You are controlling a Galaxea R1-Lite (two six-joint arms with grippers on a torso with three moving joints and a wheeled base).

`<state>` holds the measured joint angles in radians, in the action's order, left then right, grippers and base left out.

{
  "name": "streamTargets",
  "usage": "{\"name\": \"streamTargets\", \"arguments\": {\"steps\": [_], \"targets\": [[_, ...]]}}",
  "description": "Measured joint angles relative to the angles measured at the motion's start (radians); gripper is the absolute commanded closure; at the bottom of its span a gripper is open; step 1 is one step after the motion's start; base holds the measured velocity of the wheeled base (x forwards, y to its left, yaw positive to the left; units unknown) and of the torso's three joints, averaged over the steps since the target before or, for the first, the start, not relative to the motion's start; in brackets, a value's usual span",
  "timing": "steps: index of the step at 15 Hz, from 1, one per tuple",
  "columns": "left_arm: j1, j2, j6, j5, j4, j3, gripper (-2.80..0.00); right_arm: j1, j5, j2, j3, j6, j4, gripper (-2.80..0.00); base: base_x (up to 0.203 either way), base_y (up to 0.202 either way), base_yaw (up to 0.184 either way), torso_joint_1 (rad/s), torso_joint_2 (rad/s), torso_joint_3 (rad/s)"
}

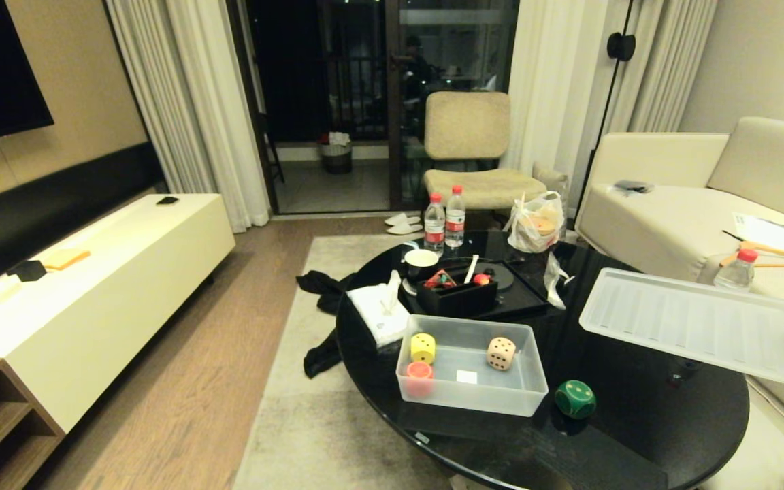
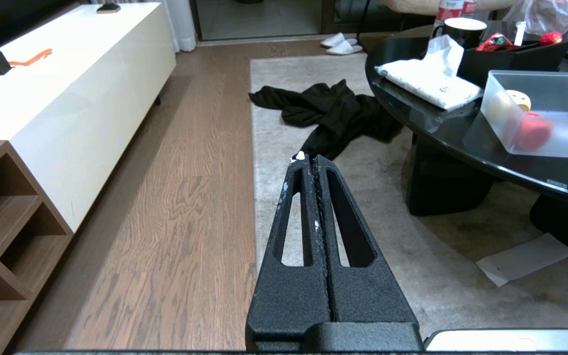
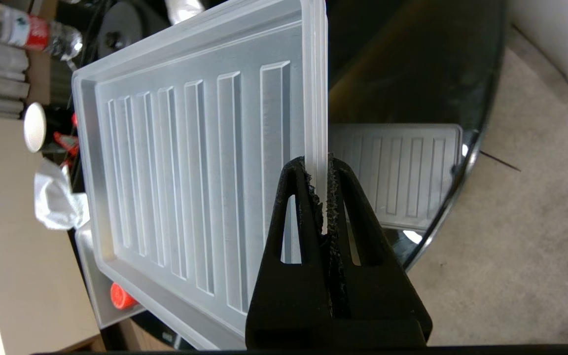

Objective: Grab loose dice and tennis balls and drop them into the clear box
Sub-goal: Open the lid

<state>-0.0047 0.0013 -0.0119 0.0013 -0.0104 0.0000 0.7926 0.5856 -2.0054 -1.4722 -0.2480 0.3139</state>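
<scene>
A round black glass table [image 1: 637, 415] is seen in a living room, on a pale rug [image 1: 283, 415] over a wooden floor, with a sofa [image 1: 678, 224] at the right and a white low cabinet [image 1: 113, 272] at the left. The clear box [image 1: 531, 391] is placed on the near part of the table, uncovered. Its ribbed lid [image 1: 695, 323] is held in the air over the right side of the table, well apart from the box; the rim of the lid is pinched between the closed fingers of the right gripper [image 3: 324, 197]. The left gripper [image 2: 315, 165] is kept low beside the table, over the rug, its fingers pressed together on nothing. Two dice are counted inside the box: a yellow die [image 1: 423, 348] and a beige die [image 1: 501, 353], with a round red-orange piece beside them. One green die [image 1: 575, 399] lies on the table just beside the box.
</scene>
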Motion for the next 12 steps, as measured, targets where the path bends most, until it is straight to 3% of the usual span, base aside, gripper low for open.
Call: {"name": "streamTargets", "arguments": {"steps": [12], "targets": [[0.0,0.0,0.0,0.0,-0.001,0.0,0.0,0.031,0.002,-0.278,-0.248,-0.016,0.002,0.0,0.0,0.0,0.0,0.0,0.0,0.0]]}}
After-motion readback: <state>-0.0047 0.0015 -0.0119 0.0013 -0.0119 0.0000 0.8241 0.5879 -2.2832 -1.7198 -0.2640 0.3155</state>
